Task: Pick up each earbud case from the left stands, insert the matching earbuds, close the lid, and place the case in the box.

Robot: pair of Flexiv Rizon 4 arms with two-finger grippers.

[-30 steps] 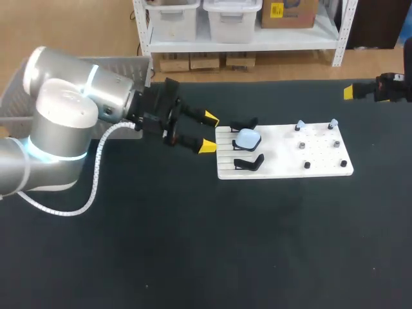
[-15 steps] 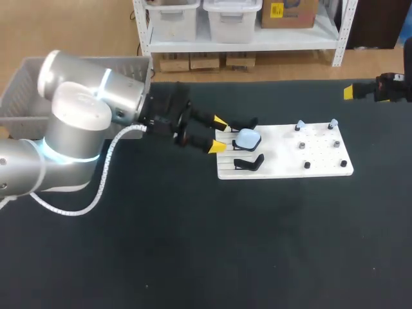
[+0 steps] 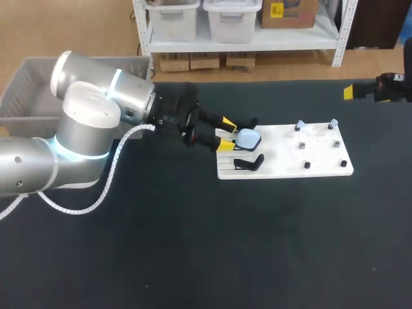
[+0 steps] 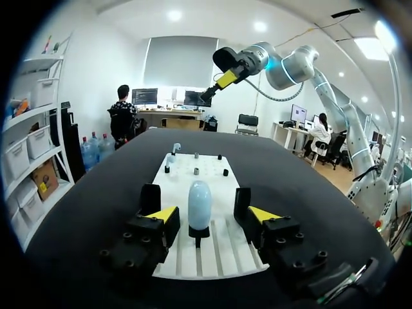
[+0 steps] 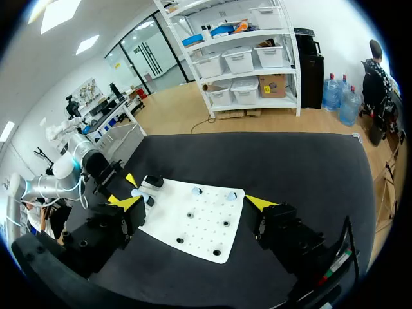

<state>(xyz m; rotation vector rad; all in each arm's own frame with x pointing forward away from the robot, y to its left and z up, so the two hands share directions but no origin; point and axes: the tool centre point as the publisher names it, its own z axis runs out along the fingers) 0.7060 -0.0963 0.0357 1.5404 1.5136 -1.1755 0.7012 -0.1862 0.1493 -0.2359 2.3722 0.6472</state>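
A pale blue earbud case (image 3: pixel 248 138) stands on the middle black stand at the left end of the white board (image 3: pixel 322 151). My left gripper (image 3: pixel 226 133) is open, a yellow tip on either side of the case's left end, not touching it. In the left wrist view the case (image 4: pixel 199 204) stands upright just ahead of that gripper (image 4: pixel 212 215), between its fingertips (image 4: pixel 162 214). Two small pale earbuds (image 3: pixel 300 123) sit on pegs at the board's far edge. My right gripper (image 3: pixel 355 92) hangs open far off at the table's back right, also open in its own view (image 5: pixel 196 203).
Two bare black stands (image 3: pixel 248 162) flank the case on the board. Several short black pegs (image 3: pixel 307 165) dot the board's right half. A grey basket (image 3: pixel 26 90) sits at the table's back left, behind my left arm.
My left gripper has moved right toward the case, and its fingers have narrowed around it. The right arm has not moved.
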